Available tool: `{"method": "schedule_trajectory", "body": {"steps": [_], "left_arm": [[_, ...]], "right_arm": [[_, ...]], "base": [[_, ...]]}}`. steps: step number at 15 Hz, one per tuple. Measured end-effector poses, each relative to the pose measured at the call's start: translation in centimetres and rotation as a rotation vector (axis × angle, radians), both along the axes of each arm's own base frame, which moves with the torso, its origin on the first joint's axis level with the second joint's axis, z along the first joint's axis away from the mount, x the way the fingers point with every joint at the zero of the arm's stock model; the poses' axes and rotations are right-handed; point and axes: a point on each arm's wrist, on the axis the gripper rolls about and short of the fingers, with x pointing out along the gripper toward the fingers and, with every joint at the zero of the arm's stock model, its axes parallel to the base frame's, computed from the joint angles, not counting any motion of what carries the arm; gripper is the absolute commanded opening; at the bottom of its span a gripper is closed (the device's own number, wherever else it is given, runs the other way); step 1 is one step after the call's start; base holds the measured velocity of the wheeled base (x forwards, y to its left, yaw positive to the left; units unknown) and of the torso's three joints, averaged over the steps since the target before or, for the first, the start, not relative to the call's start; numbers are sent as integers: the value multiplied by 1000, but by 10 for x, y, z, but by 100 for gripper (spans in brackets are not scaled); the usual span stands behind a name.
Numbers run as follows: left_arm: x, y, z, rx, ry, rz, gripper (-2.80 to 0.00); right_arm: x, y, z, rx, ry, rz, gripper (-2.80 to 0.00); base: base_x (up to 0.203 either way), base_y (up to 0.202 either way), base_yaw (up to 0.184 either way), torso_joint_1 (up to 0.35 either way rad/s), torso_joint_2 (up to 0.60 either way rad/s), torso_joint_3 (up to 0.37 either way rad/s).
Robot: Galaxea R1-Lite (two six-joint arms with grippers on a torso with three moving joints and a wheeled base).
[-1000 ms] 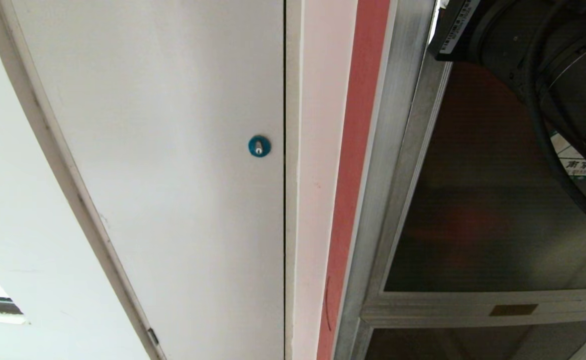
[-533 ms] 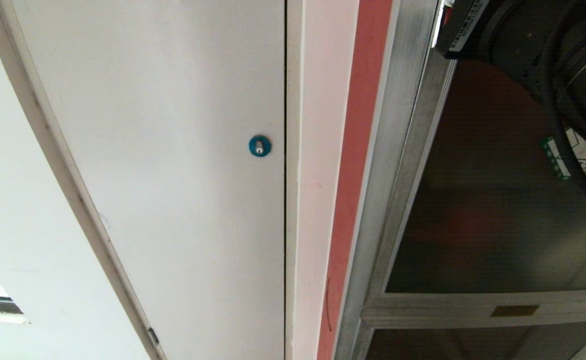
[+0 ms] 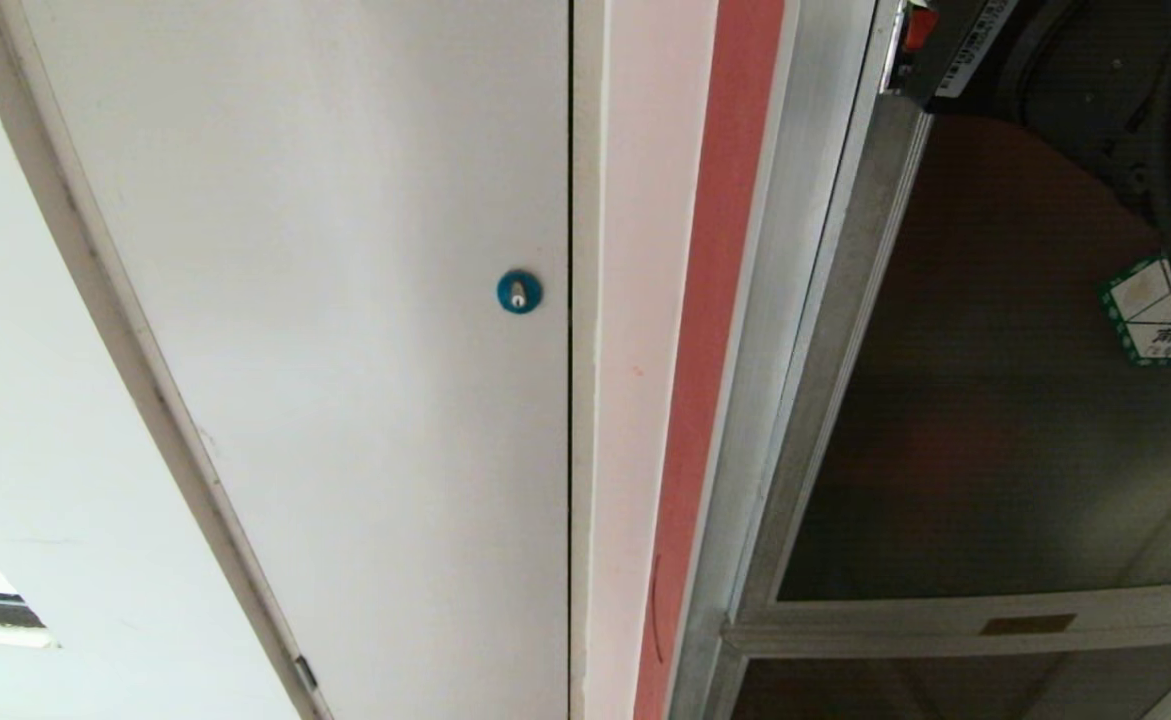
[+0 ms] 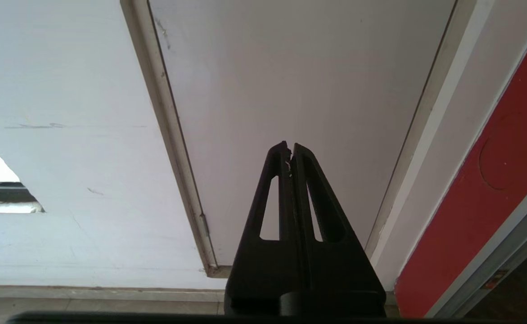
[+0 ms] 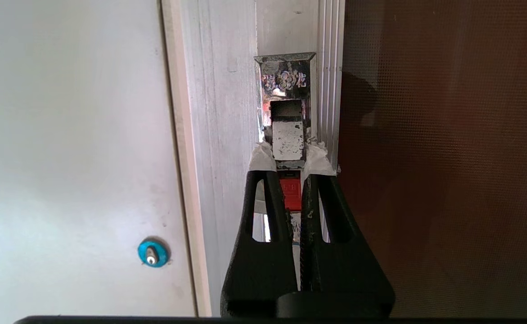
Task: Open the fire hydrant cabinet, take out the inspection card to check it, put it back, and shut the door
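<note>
Black fingers of the right gripper (image 5: 289,180) are closed on the red latch tab (image 5: 290,194) (white padding at their tips) at the edge of the door (image 3: 985,400), beyond it the fire hydrant cabinet (image 3: 795,250). Parked low, the left gripper (image 4: 290,150) is pressed together before the white panel (image 4: 290,81).

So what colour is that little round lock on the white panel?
Blue round lock, with a silvery middle; the right wrist view shows it best.

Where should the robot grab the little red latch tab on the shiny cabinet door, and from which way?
Judging by its pose, grip the small red latch tab by its two side faces, coming straight on at the dark glass door. It sits in a narrow slot of the silver metal latch plate on the frame edge, so only slim fingers fit. The right gripper already straddles it.
</note>
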Motion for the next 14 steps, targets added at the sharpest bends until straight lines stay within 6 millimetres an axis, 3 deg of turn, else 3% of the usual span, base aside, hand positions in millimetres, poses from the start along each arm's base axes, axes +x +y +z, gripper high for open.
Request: {"method": "schedule_trajectory", "body": {"steps": [14], "left_arm": [[0,0,0,0,0,0,-280]], "right_arm": [[-32,-31,0,-4,-1,9,-280]], "base": [[0,0,0,0,0,0]]}}
